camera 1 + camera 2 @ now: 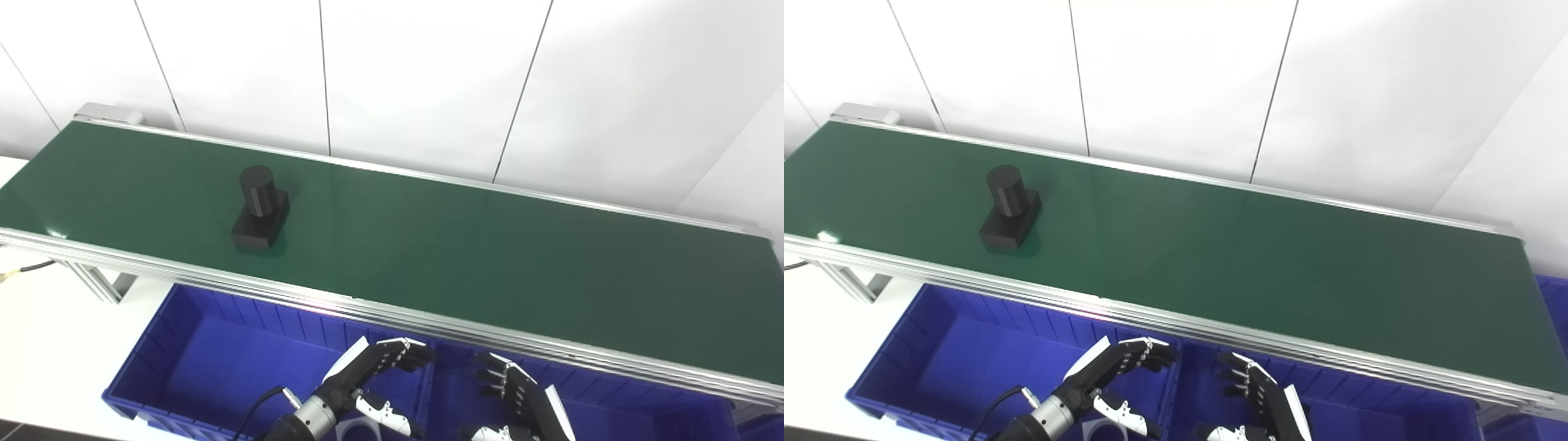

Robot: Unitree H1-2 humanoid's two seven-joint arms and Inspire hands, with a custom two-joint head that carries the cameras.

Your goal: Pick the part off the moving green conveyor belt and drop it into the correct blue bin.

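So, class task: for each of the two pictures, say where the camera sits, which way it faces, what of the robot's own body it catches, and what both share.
Left eye view: on the robot's head, looking down and forward at the green conveyor belt; the left hand and right hand show at the bottom.
Right eye view: beside it, a little to the right, facing the same way; both hands show again.
Shared: the black part on the belt, the left blue bin below and the white wall behind.
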